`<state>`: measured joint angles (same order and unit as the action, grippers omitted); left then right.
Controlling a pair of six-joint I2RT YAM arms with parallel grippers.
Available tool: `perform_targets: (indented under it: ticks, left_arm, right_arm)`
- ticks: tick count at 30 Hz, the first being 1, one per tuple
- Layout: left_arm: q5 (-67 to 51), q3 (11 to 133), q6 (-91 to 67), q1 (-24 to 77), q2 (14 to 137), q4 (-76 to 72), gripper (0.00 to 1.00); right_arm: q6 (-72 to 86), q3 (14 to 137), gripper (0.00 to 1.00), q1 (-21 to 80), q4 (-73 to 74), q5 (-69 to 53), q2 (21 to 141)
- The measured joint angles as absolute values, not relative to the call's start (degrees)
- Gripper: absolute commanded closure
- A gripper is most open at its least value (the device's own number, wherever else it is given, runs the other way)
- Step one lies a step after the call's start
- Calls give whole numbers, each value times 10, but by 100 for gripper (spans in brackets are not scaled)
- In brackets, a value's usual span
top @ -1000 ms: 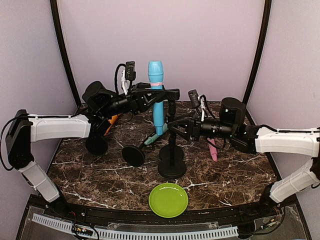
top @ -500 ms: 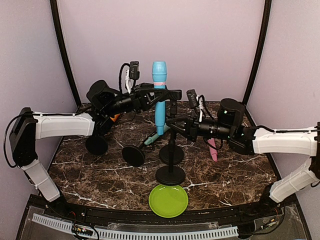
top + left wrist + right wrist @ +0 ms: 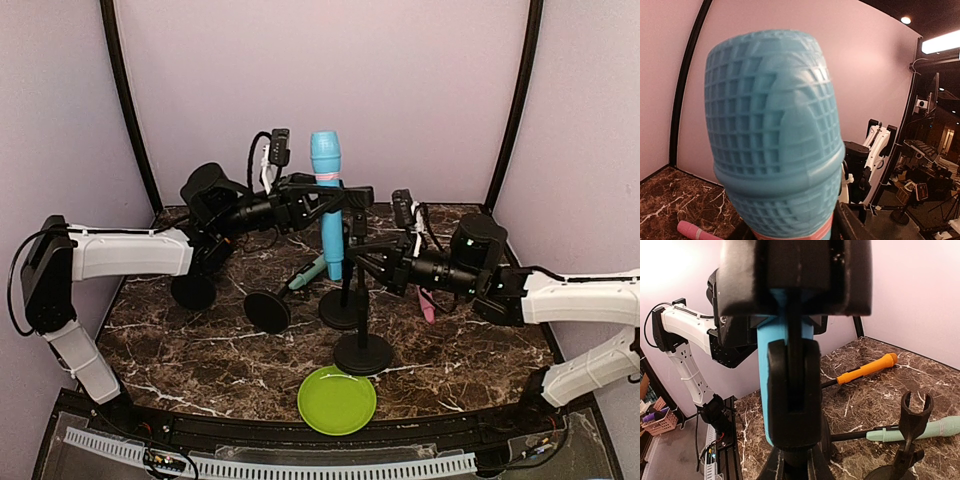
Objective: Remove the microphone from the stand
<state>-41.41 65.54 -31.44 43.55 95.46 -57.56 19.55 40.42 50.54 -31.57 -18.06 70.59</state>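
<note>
Top external: blue mic [image 3: 325, 155] upright at centre frame, above the tabletop, its lower end just beside the stand's [image 3: 362, 352] post. I cannot tell whether it is free of the clip.

Left gripper [image 3: 345, 195] reaches in from the left, fingers clamped round the mic's barrel below the head. Right gripper [image 3: 362, 252] comes in from the right, clenched on the stand's neck. In the right wrist view the neck sits between its fingers with the blue barrel behind.

Handling, my guess: a rigid plastic shell, light, not fragile. The barrel looks smooth and may slide in a loose pinch. The ribbed head would grip better but is wide. Best hold is mid-barrel, under the head.

Containers: one green plate [image 3: 337, 400], lower centre, just in front of the stand's base. Nothing lies in it.
</note>
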Motion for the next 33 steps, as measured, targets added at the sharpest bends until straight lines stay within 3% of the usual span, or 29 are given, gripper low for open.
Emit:
perform_targets:
  ticks: [2, 4, 8, 24, 33]
  left_arm:
    - [-416, 656, -309, 436, 955, -570, 27]
    - [-417, 656, -299, 432, 954, -569, 19]
    - [-411, 656, -271, 425, 950, -540, 8]
    - [-379, 582, -189, 430, 895, -439, 5]
    - [-322, 574, -100, 500, 885, -330, 6]
  right_arm:
    - [198, 390, 100, 505, -317, -164, 690]
    - [204, 378, 100, 501, -315, -139, 671]
    - [206, 378, 100, 495, -314, -97, 648]
    - [193, 456, 100, 492, -267, -2, 636]
    - [189, 514, 100, 492, -278, 1, 675]
